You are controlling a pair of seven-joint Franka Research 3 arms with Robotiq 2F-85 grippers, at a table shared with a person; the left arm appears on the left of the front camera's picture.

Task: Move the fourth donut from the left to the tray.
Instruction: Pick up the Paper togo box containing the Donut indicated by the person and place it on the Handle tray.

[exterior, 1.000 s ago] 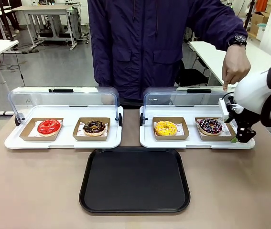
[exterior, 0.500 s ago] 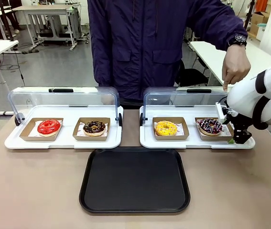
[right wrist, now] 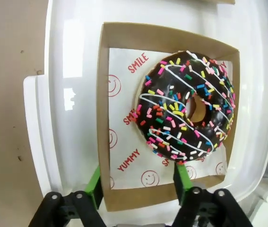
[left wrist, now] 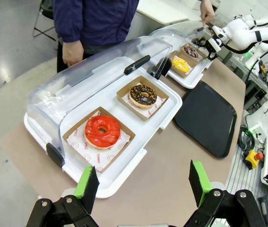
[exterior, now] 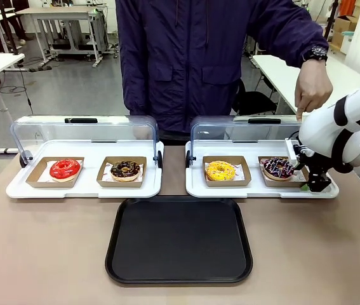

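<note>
Closest to me, the black tray sits bare on the brown table, square in the middle, just in front of the two white display trays. Beyond it on the left, one display tray with its clear domed lid raised holds a red-glazed donut and a chocolate donut with brownish crumbs, each in a brown cardboard holder. The left gripper hangs above the table edge near that tray, its green-padded fingers spread wide with nothing between them.

On the right, the second display tray carries a yellow donut and, at its far right end, the fourth donut, dark glaze with white drizzle and coloured sprinkles, resting in its cardboard holder on printed paper. The right gripper is down at the holder's right edge; from its wrist camera the two green pads sit either side of the holder's near rim, one outside the wall and one inside close to the donut, parted and not yet pinching it as far as I can see.

Farther back, a person in a dark jacket stands behind the trays, one hand lowered with a finger pointing down above the right lid.
</note>
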